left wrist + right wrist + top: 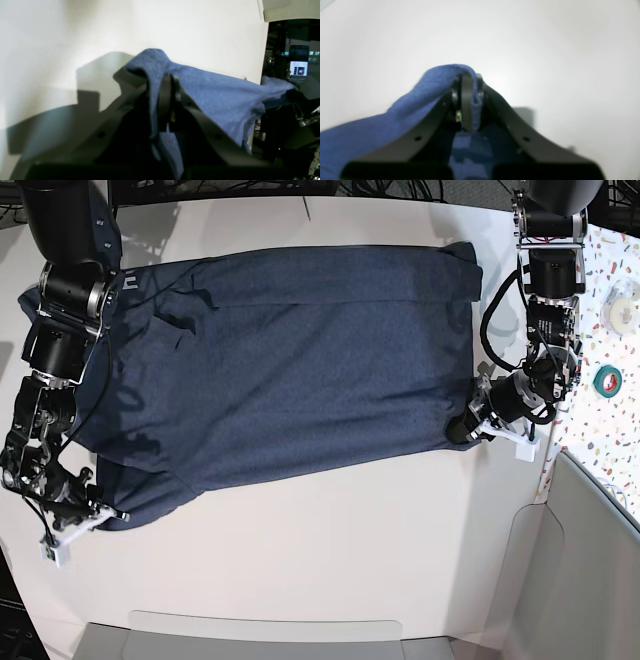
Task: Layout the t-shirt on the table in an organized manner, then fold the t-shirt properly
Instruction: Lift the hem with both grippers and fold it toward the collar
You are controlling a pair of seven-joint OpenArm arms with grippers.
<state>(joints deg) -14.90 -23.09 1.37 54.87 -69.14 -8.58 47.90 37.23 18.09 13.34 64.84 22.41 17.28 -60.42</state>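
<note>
Both pincers, left gripper at three o'clock and right gripper at eight, are clenched on the dark navy heathered cotton t-shirt, spread across the plain white table. Laying-out is underway; next, tension and lower evenly.

Navy t-shirt lies spread across the white table.

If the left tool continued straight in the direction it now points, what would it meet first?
Probably only the plain white matte table. The left tool is shut on a fold of the dark navy-blue cotton t-shirt, and beyond its tip the wrist view shows bare tabletop, though depth is unclear.
</note>
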